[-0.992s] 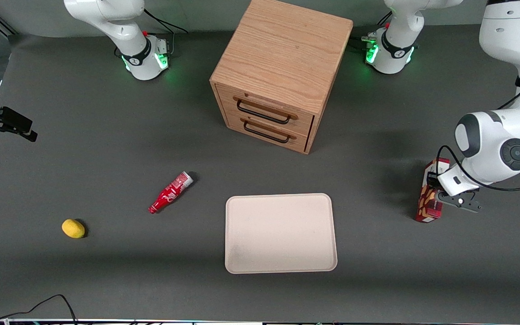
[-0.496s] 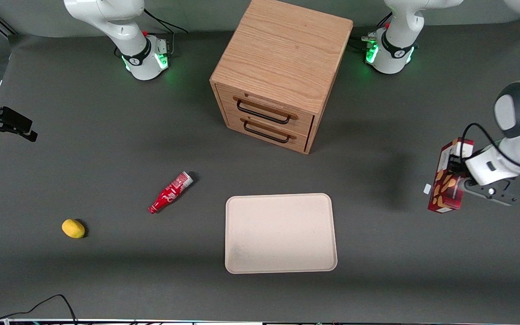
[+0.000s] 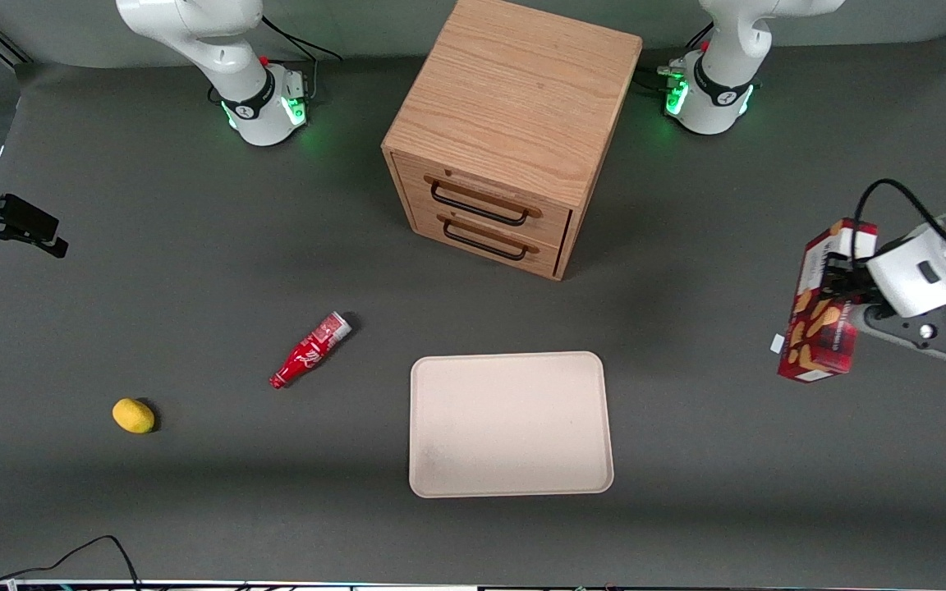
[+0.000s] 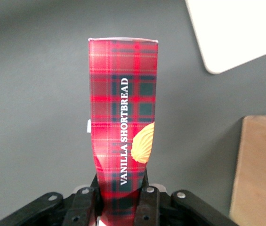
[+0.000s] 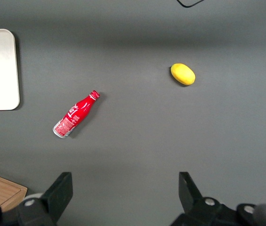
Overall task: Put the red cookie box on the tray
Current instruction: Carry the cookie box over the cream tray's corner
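Note:
My left gripper [image 3: 842, 283] is shut on the red cookie box [image 3: 824, 305] and holds it lifted above the table at the working arm's end. The box is dark-red plaid with golden cookie pictures. In the left wrist view the box [image 4: 123, 132] stands out lengthwise from between the gripper [image 4: 119, 200], with one finger [image 4: 148, 202] pressed on each long side. The cream-beige tray [image 3: 510, 423] lies flat on the grey table, toward the middle and nearer the front camera than the box. A corner of the tray [image 4: 236, 28] shows in the left wrist view.
A wooden two-drawer cabinet [image 3: 514, 131] stands in the middle, farther from the front camera than the tray. A small red bottle [image 3: 310, 350] and a yellow lemon [image 3: 133, 414] lie toward the parked arm's end. A small white scrap [image 3: 777, 344] lies on the table below the box.
My left gripper has risen with the red cookie box, lifting it off the table and a little farther toward the working arm's end. The white scrap where the box stood now shows.

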